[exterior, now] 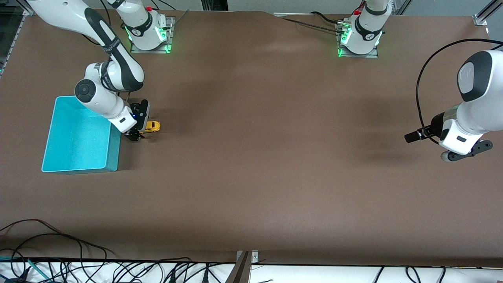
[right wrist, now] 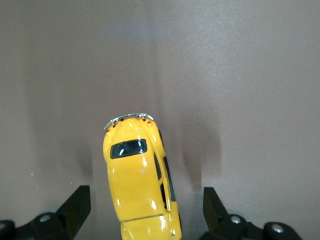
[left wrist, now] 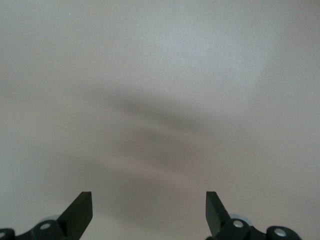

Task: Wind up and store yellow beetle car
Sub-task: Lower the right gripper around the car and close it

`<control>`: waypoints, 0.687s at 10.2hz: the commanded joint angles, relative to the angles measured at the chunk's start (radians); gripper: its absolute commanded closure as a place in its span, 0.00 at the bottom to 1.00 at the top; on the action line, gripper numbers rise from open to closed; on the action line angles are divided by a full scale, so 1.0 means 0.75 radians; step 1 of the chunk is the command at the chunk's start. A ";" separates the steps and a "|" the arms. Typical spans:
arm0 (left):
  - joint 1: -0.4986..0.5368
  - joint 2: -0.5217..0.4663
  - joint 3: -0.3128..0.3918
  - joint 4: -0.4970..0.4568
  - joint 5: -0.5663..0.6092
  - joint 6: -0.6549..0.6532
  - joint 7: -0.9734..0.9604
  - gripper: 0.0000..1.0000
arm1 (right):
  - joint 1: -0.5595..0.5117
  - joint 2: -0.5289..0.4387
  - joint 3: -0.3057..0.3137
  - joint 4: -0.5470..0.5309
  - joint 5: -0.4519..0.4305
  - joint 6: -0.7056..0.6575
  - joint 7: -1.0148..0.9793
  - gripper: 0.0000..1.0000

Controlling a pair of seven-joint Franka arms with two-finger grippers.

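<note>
Two fingers of the right gripper (right wrist: 145,215) spread wide, straddling the yellow beetle car (right wrist: 140,180), not pinching; probably lining up a grasp. Car on the table (exterior: 251,157), wheels down, just beside the turquoise bin (exterior: 78,133); long axis runs between the fingers, chrome-bumper end pointing away from the bin. Left gripper (left wrist: 149,212) spread, empty, waiting over the table's left-arm end.

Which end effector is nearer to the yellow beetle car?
Right. The right end effector straddles the yellow beetle car; the left end effector waits at the left arm's end.

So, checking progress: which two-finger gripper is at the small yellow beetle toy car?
The right gripper, open around the yellow beetle car; the left gripper waits over bare table.
</note>
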 commanded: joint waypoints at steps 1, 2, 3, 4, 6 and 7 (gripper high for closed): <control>0.009 -0.016 -0.007 0.004 0.011 -0.028 0.030 0.00 | -0.017 -0.032 0.019 -0.033 0.002 0.022 -0.021 0.17; 0.009 -0.016 -0.007 0.004 0.011 -0.028 0.032 0.00 | -0.017 -0.032 0.019 -0.031 0.004 0.022 -0.021 0.32; 0.009 -0.016 -0.007 0.004 0.011 -0.028 0.032 0.00 | -0.017 -0.034 0.019 -0.031 0.004 0.022 -0.021 0.44; 0.007 -0.016 -0.007 0.004 0.011 -0.028 0.032 0.00 | -0.017 -0.038 0.019 -0.031 0.004 0.018 -0.019 0.55; 0.007 -0.016 -0.007 0.004 0.011 -0.028 0.032 0.00 | -0.017 -0.057 0.021 -0.029 0.004 0.010 -0.017 0.83; 0.007 -0.016 -0.007 0.004 0.011 -0.028 0.032 0.00 | -0.017 -0.073 0.021 -0.029 0.006 0.002 -0.013 0.96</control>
